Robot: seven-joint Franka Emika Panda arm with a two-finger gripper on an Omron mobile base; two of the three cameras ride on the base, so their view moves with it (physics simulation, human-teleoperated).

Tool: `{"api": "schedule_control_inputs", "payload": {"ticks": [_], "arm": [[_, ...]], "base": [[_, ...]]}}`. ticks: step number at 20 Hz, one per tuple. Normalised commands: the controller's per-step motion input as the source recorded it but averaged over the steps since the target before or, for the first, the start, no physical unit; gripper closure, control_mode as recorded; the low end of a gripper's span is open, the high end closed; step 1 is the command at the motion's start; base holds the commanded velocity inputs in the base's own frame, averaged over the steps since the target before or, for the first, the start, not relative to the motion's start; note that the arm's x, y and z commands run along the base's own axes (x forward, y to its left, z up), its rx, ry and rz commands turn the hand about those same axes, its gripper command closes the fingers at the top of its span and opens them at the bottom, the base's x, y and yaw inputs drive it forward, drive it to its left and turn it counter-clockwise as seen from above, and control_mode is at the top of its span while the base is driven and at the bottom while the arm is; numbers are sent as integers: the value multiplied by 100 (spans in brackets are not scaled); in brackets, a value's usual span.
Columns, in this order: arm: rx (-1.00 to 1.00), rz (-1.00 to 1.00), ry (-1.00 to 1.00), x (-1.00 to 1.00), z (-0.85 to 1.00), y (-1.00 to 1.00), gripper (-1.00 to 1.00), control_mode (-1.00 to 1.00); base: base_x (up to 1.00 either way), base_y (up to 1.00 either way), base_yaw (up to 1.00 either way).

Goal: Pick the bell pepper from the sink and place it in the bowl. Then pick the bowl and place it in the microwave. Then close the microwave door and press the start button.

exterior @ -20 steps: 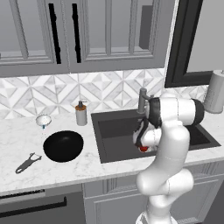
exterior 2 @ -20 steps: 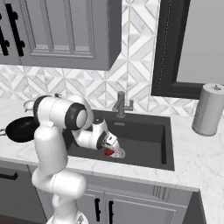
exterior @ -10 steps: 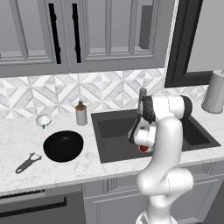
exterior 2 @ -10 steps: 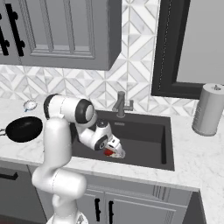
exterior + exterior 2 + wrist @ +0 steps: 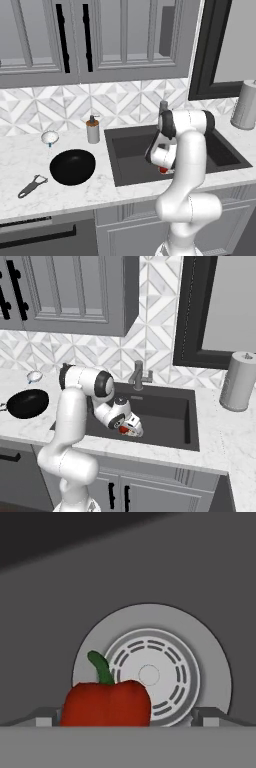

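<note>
The red bell pepper [image 5: 106, 703] with a green stem lies on the floor of the dark sink [image 5: 55, 627], partly over the round metal drain [image 5: 150, 674]. My gripper [image 5: 127, 718] is open, one fingertip on each side of the pepper and apart from it. From the base, the gripper [image 5: 162, 167] is low in the sink [image 5: 130, 150] with the pepper [image 5: 163, 170] at its tip; from the other side I see the gripper [image 5: 131, 428], the pepper [image 5: 123, 430] and the sink [image 5: 167, 411]. The black bowl [image 5: 72, 166] [image 5: 27, 403] stands empty on the counter left of the sink.
A faucet [image 5: 139, 375] rises behind the sink. A soap dispenser [image 5: 92, 130], a small white strainer [image 5: 49, 137] and a peeler [image 5: 31, 186] lie near the bowl. A paper towel roll [image 5: 239, 381] stands at the right. A black-framed grey panel [image 5: 220, 306] hangs above; I cannot tell if it is the microwave.
The arm's upper joints have swung to the left. The hand has stayed low in the sink around the pepper, jaws still open.
</note>
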Motion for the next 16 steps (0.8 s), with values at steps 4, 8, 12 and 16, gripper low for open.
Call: {"api": "schedule_control_inputs", "payload": {"ticks": [4,8,12,16], "arm": [[0,0,2,0,-19,2,-100,-100],[0,0,2,0,-18,6,-100,-100],[0,0,5,0,-25,10,-100,-100],[0,0,4,0,-21,13,100,-100]], "base": [[0,0,0],[0,0,0],[0,0,0],[0,0,0]]}}
